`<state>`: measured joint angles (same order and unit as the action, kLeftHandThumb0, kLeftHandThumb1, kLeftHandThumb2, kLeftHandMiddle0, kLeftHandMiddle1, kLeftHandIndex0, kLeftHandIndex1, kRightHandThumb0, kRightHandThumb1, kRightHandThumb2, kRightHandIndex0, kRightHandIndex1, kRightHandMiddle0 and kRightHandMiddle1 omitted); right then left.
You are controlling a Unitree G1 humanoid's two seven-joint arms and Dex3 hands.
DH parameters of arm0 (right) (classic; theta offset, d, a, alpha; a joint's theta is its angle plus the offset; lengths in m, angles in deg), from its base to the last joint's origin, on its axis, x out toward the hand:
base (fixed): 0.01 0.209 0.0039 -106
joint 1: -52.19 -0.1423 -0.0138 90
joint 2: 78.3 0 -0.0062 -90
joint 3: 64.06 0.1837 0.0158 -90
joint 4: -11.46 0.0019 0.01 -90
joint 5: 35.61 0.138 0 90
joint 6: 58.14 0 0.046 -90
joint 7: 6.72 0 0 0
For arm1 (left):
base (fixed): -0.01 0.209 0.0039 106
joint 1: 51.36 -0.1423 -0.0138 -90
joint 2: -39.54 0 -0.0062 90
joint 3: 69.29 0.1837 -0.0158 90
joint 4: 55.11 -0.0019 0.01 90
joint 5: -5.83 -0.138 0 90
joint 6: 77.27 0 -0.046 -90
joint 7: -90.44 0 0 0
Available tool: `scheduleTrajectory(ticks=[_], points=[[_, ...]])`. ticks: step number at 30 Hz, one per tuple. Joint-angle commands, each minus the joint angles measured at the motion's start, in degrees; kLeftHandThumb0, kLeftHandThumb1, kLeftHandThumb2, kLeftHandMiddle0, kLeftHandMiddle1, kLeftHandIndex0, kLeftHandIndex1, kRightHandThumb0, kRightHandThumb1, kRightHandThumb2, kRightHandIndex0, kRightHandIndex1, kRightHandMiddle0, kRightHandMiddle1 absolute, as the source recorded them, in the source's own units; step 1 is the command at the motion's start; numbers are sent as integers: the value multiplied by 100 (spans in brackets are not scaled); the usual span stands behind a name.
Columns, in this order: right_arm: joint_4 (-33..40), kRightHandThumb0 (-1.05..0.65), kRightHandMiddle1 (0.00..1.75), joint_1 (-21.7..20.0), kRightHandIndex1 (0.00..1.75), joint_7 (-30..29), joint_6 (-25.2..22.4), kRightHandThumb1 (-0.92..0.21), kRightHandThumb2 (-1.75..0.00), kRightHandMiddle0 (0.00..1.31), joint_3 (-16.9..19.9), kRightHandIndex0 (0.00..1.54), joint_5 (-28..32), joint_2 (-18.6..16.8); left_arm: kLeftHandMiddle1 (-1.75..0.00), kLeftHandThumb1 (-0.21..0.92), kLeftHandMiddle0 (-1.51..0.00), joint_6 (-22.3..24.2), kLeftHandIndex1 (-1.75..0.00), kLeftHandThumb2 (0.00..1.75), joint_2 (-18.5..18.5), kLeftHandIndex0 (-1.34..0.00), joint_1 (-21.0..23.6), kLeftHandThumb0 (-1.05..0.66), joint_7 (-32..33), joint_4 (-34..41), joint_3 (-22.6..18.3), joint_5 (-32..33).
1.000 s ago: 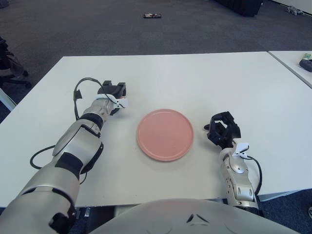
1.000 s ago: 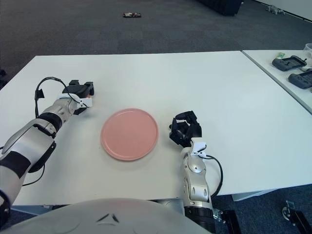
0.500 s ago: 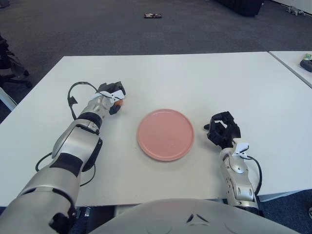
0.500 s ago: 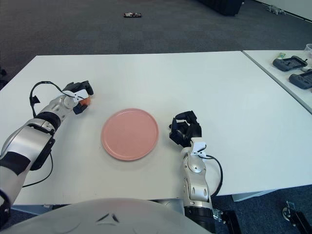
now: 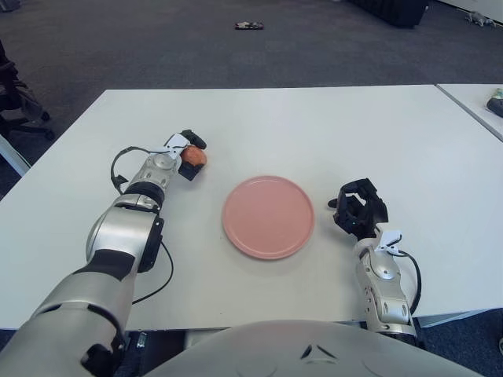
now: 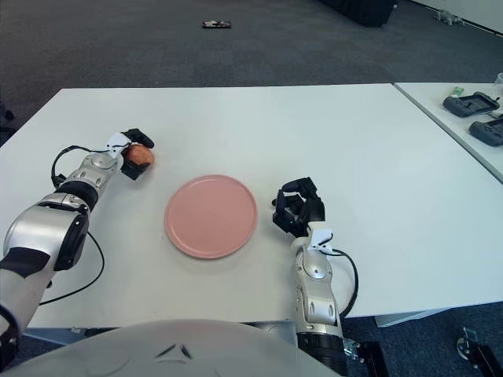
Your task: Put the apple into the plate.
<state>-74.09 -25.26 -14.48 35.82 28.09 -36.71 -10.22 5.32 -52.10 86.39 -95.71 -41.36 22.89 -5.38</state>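
Observation:
A small red-orange apple (image 5: 193,156) sits on the white table (image 5: 330,126), left of and a little behind the round pink plate (image 5: 268,217). My left hand (image 5: 187,155) has its black fingers curled around the apple, palm turned so the fruit shows; in the right eye view the apple (image 6: 141,155) is in the same grasp. Nothing lies on the plate. My right hand (image 5: 360,210) shows just right of the plate with its black fingers curled and nothing in them.
A second white table (image 6: 464,133) at the right carries dark devices (image 6: 469,101). Dark carpet lies beyond the far edge, with a small dark object (image 5: 248,26) on the floor. A black cable (image 5: 124,163) loops beside my left wrist.
My left hand has rolled over at the wrist, and the apple, hidden under it before, now shows in its fingers. The right hand and the plate have not moved.

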Motion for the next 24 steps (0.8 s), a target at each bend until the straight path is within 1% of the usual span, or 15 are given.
scheduleTrajectory(ticks=[1,5,10,16,18,20,24], points=[[-10,-40,175,-42,135,-5,41,-59,-99,40,14,65,29,-4,-160,-10,-97,80,-175,174,180,-70,-185,0,-288,-15,-291,309],[-29,-40,175,-62,135,4,18,-60,-97,39,25,65,41,2,-160,-10,-97,68,-175,175,209,-70,-177,0,-406,37,-535,553],[-62,-39,175,-92,136,13,0,-62,-95,38,47,64,71,-2,-159,-10,-98,82,-175,174,224,-70,-114,0,-460,135,-741,773],[-66,-39,175,-117,137,-20,-70,-63,-93,37,50,60,36,-6,-161,-10,-97,-165,-175,175,313,-70,-129,0,-780,282,-1190,1275],[-71,-39,175,-125,137,-30,-89,-63,-93,37,50,59,24,-5,-161,-10,-97,-321,-175,175,345,-70,-152,0,-948,357,-1340,1450],[-72,-39,175,-131,138,-34,-102,-63,-93,37,53,59,20,-4,-161,-10,-97,-420,-175,175,362,-70,-159,0,-1055,419,-1418,1541],[-68,-39,175,-141,138,-42,-135,-63,-93,37,57,59,25,-5,-162,-10,-97,-622,-175,175,399,-69,-189,0,-1352,791,-1539,1766]])
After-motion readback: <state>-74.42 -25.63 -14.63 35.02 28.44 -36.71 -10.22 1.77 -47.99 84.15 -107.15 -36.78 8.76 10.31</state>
